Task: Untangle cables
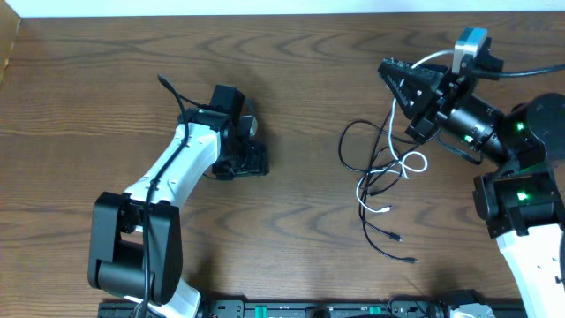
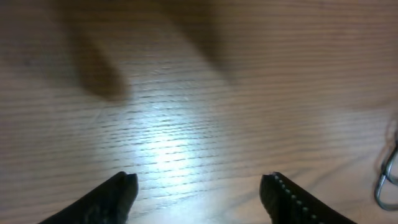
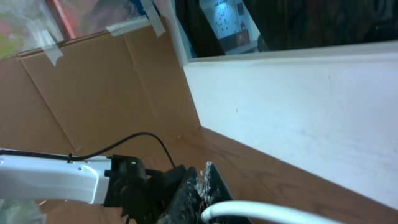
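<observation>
The cables lie tangled at the right middle of the table: thin black cords (image 1: pixel 378 170) with small plug ends trailing toward the front, and one white cord (image 1: pixel 415 162) looped through them. My right gripper (image 1: pixel 387 68) is raised above the tangle and shut on the white cord, which hangs down from it. In the right wrist view the white cord (image 3: pixel 267 211) comes out of the closed jaws (image 3: pixel 200 175). My left gripper (image 1: pixel 247 164) is open and empty, low over bare wood to the left of the tangle. Its fingers (image 2: pixel 199 186) are spread wide, with a thin cable loop (image 2: pixel 388 177) at the right edge.
The wooden table (image 1: pixel 106 106) has a white wall (image 3: pixel 323 112) along its far edge and a cardboard panel (image 3: pixel 106 93) at the left side. The left arm's white link (image 3: pixel 50 177) shows in the right wrist view. A black rail (image 1: pixel 291 309) runs along the front edge.
</observation>
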`<action>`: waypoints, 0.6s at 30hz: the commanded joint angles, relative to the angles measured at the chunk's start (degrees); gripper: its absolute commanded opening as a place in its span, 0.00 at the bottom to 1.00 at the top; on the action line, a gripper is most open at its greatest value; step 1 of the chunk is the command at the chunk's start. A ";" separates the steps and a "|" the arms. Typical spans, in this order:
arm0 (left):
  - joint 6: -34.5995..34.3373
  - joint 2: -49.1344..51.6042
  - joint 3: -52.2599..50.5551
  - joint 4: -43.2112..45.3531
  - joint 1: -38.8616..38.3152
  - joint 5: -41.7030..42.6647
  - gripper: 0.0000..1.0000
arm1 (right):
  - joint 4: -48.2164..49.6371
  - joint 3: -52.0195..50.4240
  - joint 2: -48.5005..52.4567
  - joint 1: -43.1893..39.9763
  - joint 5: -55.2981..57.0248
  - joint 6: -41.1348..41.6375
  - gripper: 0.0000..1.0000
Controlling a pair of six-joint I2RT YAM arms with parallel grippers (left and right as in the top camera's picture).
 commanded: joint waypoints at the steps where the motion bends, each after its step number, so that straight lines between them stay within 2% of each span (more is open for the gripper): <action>1: 2.67 0.55 -0.28 1.29 -0.33 13.27 0.79 | -1.25 0.81 1.79 -0.39 0.96 0.76 0.01; 4: 5.27 0.55 -0.28 2.97 -0.96 20.90 0.82 | -7.39 0.81 3.87 -0.28 6.80 0.74 0.01; 7: 5.25 0.55 -0.28 3.34 -1.84 20.92 0.82 | -16.65 0.81 6.21 -0.31 17.94 0.72 0.01; 13: 5.22 0.55 -0.28 2.45 -2.89 18.75 0.82 | -33.07 0.81 11.43 -0.92 49.57 0.72 0.01; 18: 5.20 0.55 -0.28 2.25 -2.91 18.82 0.82 | -40.24 0.81 14.71 -4.24 62.29 0.74 0.01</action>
